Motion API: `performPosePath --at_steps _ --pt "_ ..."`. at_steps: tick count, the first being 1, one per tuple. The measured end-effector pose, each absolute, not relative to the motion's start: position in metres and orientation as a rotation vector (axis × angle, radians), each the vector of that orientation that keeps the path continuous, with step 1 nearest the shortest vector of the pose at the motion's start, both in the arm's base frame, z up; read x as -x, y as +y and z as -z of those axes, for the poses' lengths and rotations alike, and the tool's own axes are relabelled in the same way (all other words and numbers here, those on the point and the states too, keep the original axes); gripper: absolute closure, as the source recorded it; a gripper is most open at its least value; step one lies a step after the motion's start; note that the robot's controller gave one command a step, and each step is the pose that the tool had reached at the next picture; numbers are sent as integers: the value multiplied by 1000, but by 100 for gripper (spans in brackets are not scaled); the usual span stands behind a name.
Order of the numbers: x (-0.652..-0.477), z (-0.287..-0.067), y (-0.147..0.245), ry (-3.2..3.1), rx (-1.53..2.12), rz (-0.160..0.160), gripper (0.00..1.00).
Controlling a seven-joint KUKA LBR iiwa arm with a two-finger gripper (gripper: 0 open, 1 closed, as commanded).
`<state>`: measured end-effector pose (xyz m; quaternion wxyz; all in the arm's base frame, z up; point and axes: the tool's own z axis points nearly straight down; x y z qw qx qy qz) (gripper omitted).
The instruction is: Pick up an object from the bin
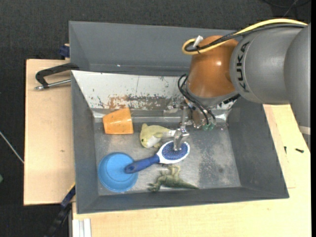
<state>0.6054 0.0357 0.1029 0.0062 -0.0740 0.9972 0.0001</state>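
Blue plastic brush with a round, white-rimmed head (157, 159) lies mid-floor in the grey metal bin (217, 163), its long axis running from the head down-left to the round blue plastic bowl (116, 174). The claw (178, 143) stands directly over the head end, away from the handle. Whether it is spread or pressed together cannot be told

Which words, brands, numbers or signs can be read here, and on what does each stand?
"KUKA": black letters running along the grey robot arm, beside its orange cover.
No other text: the orange plastic cup, yellow soft toy, blue round brush, blue bowl and green toy animal carry none that I can read.
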Motion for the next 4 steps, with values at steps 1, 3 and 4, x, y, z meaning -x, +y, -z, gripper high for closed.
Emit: performPosePath --at_steps 1,3,4 --pt "-604 -105 62 3114 302 6 0" --pt "-606 -109 78 3123 -91 -5 0" --pt "-607 -106 78 3119 -153 -8 0"
